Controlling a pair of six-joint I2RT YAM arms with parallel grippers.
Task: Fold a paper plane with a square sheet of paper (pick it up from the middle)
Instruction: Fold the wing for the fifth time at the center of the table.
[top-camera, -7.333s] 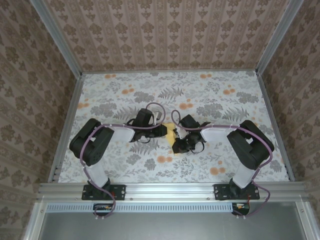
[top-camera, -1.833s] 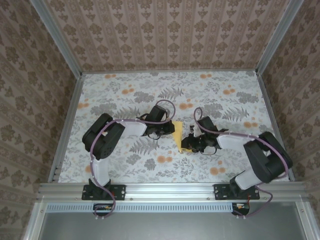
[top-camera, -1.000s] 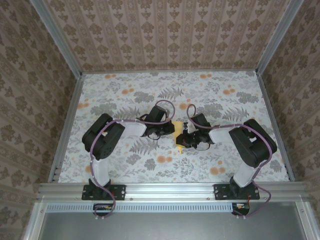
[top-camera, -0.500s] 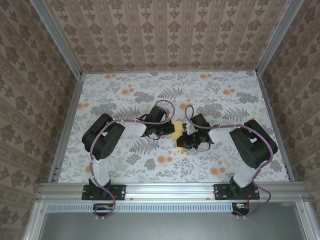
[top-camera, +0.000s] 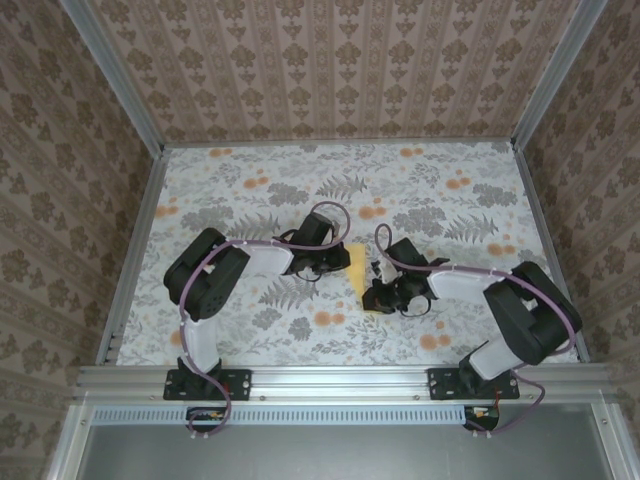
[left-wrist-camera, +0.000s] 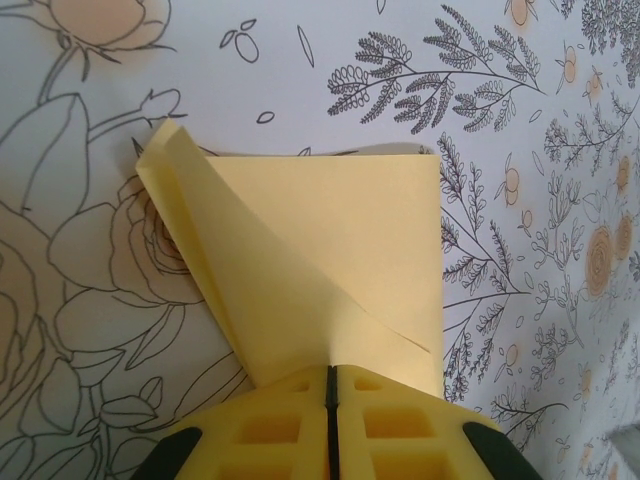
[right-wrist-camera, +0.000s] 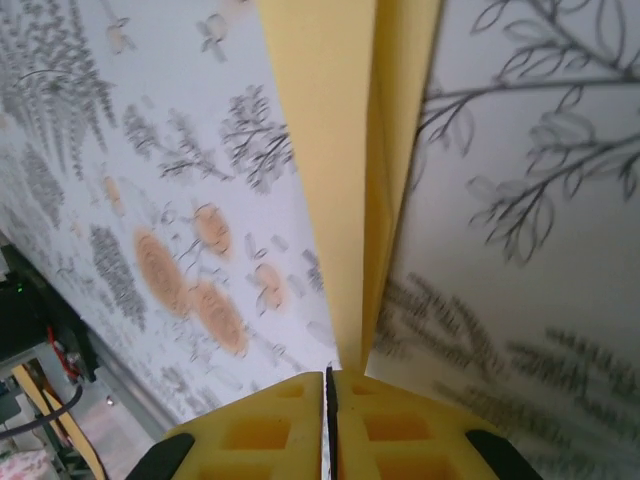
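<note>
Between the two arms, mid-counter (top-camera: 450, 200), the half-folded paper (top-camera: 360, 278) lies with its long axis running from the far side to the near. The left pincer (left-wrist-camera: 330, 375) is clenched on its side edge, and the right pincer (right-wrist-camera: 328, 375) is clenched on its near end. I judge a lengthwise crease is under way; next it needs pressing flat without tearing. Which end is the nose, I cannot tell.

Place: robot test cell, lab-like | Evidence: aluminium frame rails (top-camera: 340, 378) boxing a tabletop (top-camera: 230, 210) (floral cover), patterned wall panels (top-camera: 340, 70), two robot arms (top-camera: 205, 285) bolted at its near edge
</note>
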